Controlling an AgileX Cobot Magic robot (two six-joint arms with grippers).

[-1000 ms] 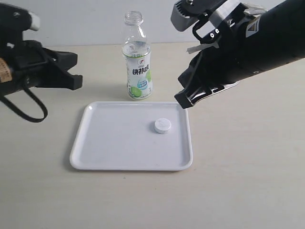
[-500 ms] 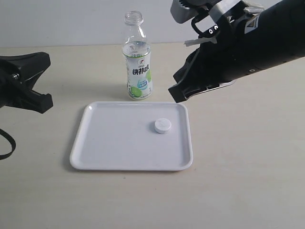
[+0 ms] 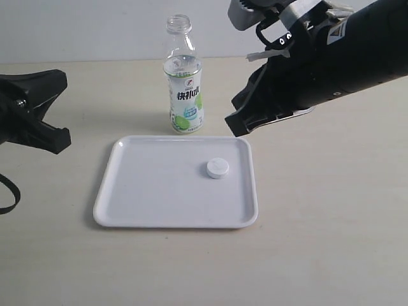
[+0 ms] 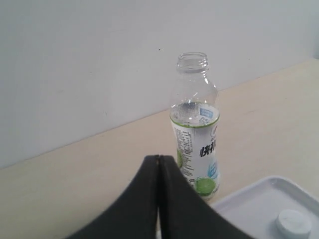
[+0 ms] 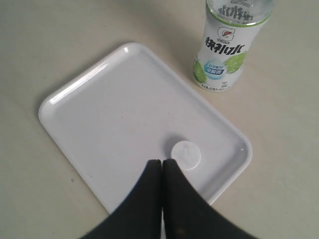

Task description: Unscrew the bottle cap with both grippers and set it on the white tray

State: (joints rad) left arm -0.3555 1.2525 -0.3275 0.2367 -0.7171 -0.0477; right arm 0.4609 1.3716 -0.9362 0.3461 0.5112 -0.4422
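The bottle (image 3: 183,95) stands upright and uncapped on the table, just behind the white tray (image 3: 159,185). The bottle cap (image 3: 217,167) lies flat on the tray's right half. My left gripper (image 3: 58,137) is shut and empty, far to the left of the bottle. In the left wrist view its pressed-together tips (image 4: 158,157) point at the bottle (image 4: 194,134). My right gripper (image 3: 237,125) hangs shut and empty above the tray's back right corner. The right wrist view has its tips (image 5: 161,162) just beside the cap (image 5: 185,155), well above it.
A pale wooden table carries everything, with a plain wall behind it. The bulky black right arm (image 3: 331,57) fills the upper right of the exterior view. Bare tabletop lies in front of the tray and to its right.
Since a second ago the left gripper has drawn back to the left, away from the bottle. The right gripper shifted slightly up and left. Bottle, cap and tray have not moved.
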